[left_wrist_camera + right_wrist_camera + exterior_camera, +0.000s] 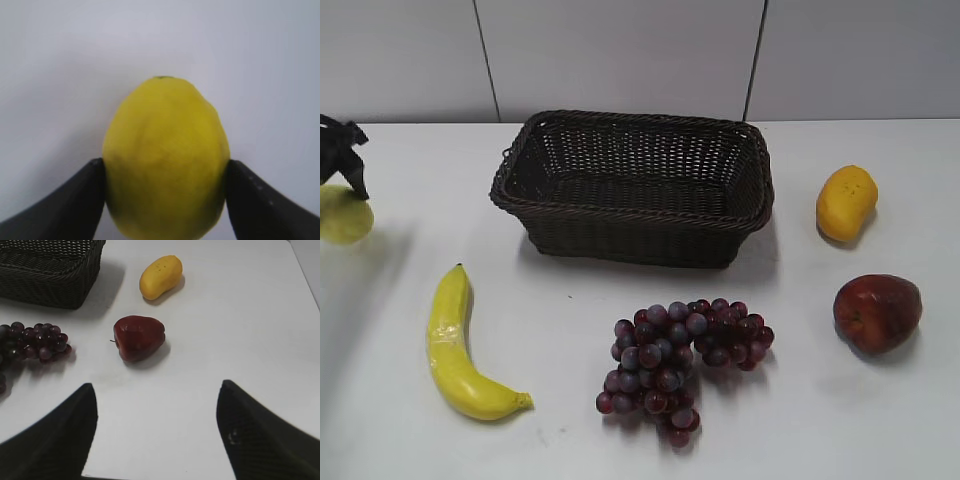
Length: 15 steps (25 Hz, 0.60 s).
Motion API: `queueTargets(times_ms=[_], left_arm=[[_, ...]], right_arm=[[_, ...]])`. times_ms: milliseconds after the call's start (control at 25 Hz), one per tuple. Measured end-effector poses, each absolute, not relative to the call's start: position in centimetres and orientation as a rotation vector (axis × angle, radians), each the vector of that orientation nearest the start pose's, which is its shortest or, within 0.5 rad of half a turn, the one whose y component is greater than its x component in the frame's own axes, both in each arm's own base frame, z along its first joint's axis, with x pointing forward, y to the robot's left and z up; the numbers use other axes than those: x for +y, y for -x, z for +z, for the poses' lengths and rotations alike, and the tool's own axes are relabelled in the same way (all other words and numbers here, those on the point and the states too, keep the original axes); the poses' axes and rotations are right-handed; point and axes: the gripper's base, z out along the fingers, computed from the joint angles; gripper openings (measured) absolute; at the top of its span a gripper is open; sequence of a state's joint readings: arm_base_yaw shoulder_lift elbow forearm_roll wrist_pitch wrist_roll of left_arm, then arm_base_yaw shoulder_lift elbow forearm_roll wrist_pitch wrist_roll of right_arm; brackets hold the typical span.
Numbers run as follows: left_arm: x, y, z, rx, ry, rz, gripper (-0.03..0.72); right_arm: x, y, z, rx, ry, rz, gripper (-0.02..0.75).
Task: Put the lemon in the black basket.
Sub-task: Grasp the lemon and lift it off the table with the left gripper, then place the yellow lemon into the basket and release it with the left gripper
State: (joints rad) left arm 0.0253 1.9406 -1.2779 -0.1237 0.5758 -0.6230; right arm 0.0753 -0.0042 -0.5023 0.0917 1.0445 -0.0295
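The lemon (340, 217) is pale yellow-green and sits at the far left edge of the exterior view, well left of the black basket (632, 215). My left gripper (348, 180) holds it above the table. In the left wrist view the lemon (165, 155) fills the space between the two black jaws of the left gripper (166, 170), and both jaws touch its sides. The basket is empty and stands at the table's middle back; its corner shows in the right wrist view (47, 272). My right gripper (156, 390) is open and empty over bare table, and is out of the exterior view.
A banana (455, 345) lies front left. A bunch of purple grapes (680, 355) lies in front of the basket. An orange-yellow oblong fruit (846, 203) and a dark red apple (877, 312) lie to the right. The white table meets a wall behind the basket.
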Motion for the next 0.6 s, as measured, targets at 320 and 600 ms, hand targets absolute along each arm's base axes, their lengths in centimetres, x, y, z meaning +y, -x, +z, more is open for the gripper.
queueTargets(times_ms=[320, 600], left_arm=[[-2.2, -42.5, 27.2, 2.421, 0.395, -0.279, 0.53], [-10.7, -43.0, 33.0, 2.275, -0.07, -0.338, 0.531]], right_arm=[[0.7, 0.6, 27.9, 2.018, 0.11, 0.138, 0.561], [0.7, 0.6, 27.9, 2.018, 0.11, 0.138, 0.561]])
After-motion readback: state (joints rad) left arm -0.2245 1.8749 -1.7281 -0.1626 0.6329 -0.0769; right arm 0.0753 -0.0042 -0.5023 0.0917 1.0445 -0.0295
